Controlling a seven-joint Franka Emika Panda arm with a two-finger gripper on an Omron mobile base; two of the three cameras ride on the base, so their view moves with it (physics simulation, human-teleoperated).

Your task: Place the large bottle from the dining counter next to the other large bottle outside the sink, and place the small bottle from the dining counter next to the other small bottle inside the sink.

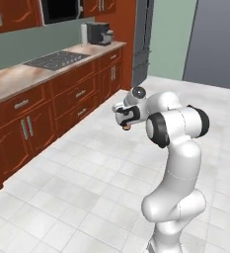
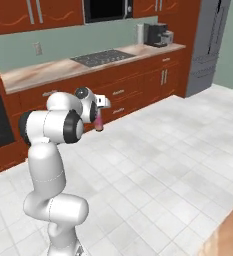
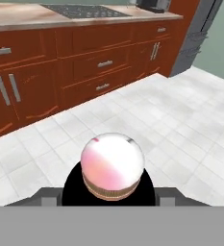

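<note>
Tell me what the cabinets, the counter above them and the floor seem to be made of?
The cabinets look like glossy reddish-brown wood, with faint grain streaks and silver metal handles. The counter looks like polished stone: beige-pink with marbled mottling. The floor looks like pale glazed tile, square panels split by thin grout lines. All rendered, so these are impressions.

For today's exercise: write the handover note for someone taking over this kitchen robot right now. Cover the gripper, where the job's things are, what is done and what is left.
Gripper: shut on the large bottle from the dining counter, whose pink and white body shows between the fingers; the bottle also shows at the hand in the right base view.
Position: the arm is folded in over the white tiled floor, facing the wood cabinets and the cooktop.
Done: the large bottle is picked up.
Left: carry it to the sink area and stand it beside the other large bottle, then fetch the small bottle and set it in the sink. None of these is in sight.
</note>
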